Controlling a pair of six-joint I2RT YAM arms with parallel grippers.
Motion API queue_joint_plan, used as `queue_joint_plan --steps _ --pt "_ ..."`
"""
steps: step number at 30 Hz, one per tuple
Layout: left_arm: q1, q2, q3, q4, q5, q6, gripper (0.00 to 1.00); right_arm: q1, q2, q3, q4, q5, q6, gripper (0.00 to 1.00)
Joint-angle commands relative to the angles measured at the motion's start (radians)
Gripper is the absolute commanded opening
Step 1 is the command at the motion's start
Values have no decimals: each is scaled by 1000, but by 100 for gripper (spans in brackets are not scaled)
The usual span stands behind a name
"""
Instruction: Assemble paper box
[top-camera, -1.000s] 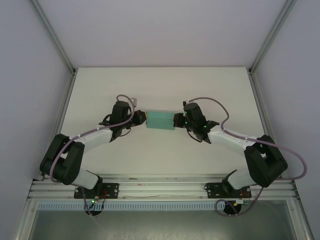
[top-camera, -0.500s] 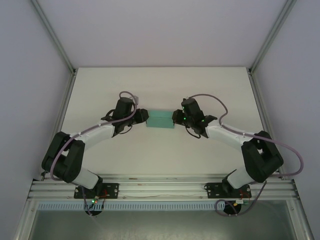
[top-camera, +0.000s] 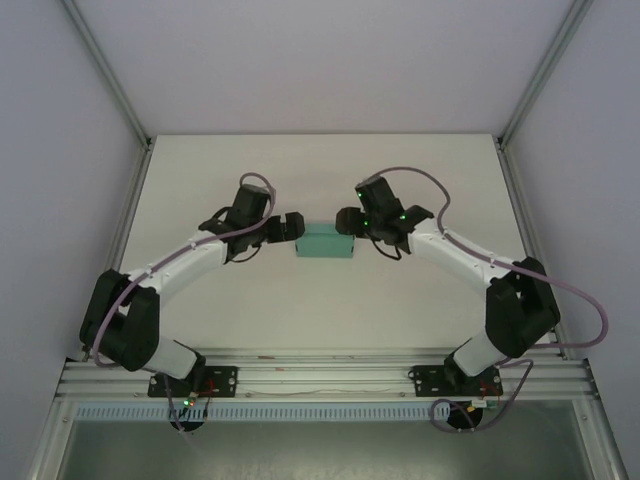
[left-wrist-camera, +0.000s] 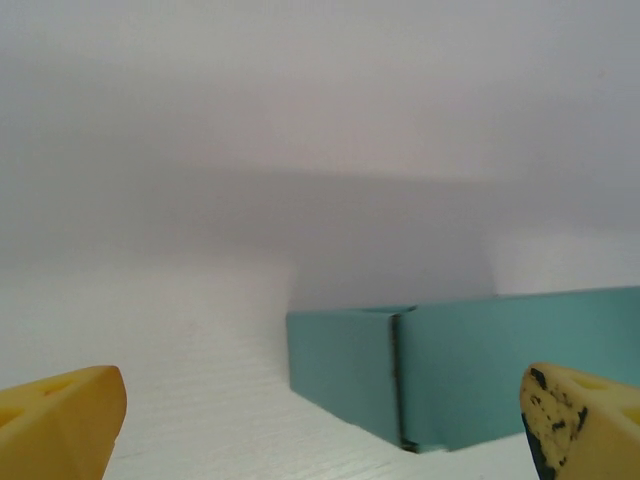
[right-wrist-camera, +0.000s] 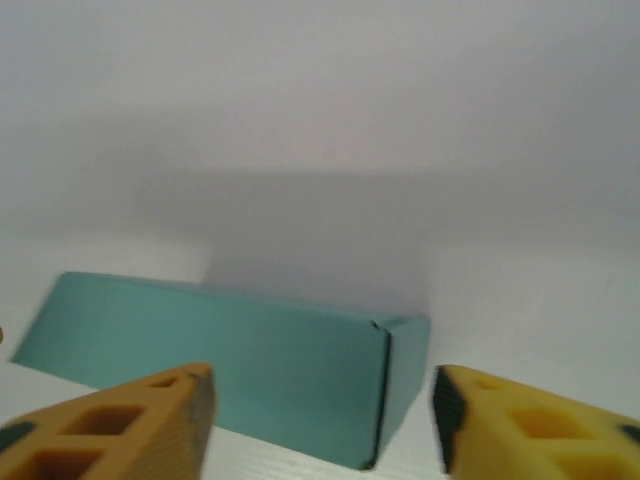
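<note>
Left gripper (top-camera: 291, 228) and right gripper (top-camera: 346, 220) both stand with jaws apart, one at each end of the paper box (top-camera: 326, 242). The box sits folded on the table (top-camera: 420, 170) between them, unheld. Assembly looks finished, so the next move probably calls for backing both arms away without nudging it.

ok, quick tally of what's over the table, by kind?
paper box, teal: 1
grippers, both open: 2 (left gripper, right gripper)
Total: 3
</note>
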Motion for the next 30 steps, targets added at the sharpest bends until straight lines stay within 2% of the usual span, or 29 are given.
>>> queue_joint_plan --steps 1,3,5,6,8,10,12,14,18,21,25,30 --pt "-1 -67 62 -34 -88 36 100 -1 -33 58 -12 -31 -185 71" --pt "3 -90 62 -48 -114 46 100 -1 -37 66 -18 -120 -362 83" --pt "10 -116 49 -64 -136 53 100 -2 -39 66 -26 -210 -566 91" --pt "13 -129 37 -72 -153 51 100 -1 -37 63 -16 -207 -618 99" --pt "20 -162 7 -82 -184 48 100 -2 -19 86 20 -132 -622 100" --pt "27 -196 -29 -86 -208 44 100 -1 -2 119 -39 -205 -743 100" --pt "36 -225 -65 -94 -227 34 100 -2 14 138 -140 -340 -970 100" --pt "47 -255 -102 -96 -240 21 100 -1 31 139 -171 -376 -1096 100" --pt "60 -295 -158 -92 -246 -4 100 -2 82 178 -141 -287 -1067 100" --pt "64 -302 -183 -87 -239 -11 100 -2 88 171 -152 -277 -1107 100" --pt "65 -278 -180 -86 -227 -8 100 -2 74 157 7 -151 -907 100" --pt "65 -231 -173 12 -93 5 100 -6 105 227 -34 -72 -806 100"
